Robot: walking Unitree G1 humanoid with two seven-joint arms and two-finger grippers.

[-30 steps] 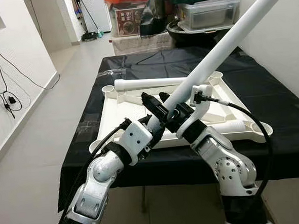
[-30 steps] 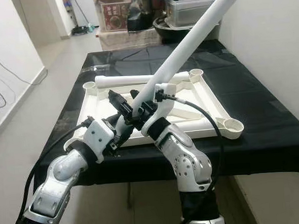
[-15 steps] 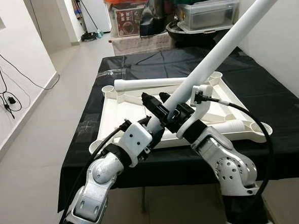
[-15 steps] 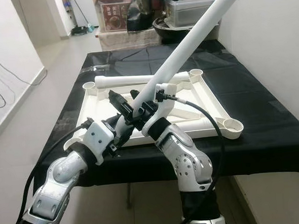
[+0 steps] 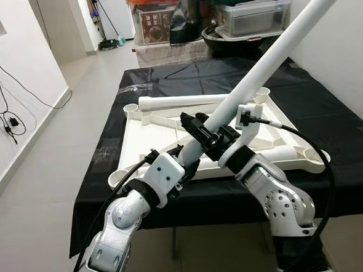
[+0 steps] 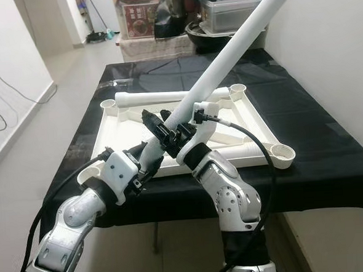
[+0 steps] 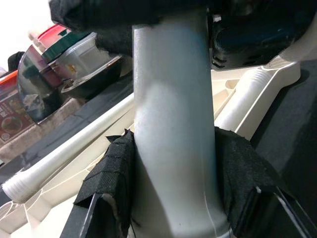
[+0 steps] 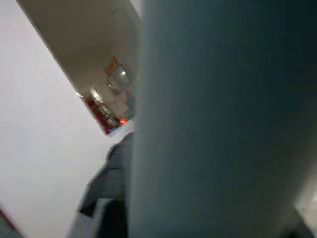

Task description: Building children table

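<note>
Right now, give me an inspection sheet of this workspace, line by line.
Surface: table under a black cloth.
Job's things: white tabletop lying upside down; one white leg lies along its far edge, another near the right corner; a third leg is held up at a slant.
Clutter: nothing seen.
Grippers: left gripper and right gripper both shut on the held leg's lower end.
Cables: wall cables on the left.
Surroundings: storage boxes behind the table.

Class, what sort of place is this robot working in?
Probably a home's utility or storage area: a black-covered table bearing a white tabletop frame, stacked plastic storage bins behind, and a tiled floor.
</note>
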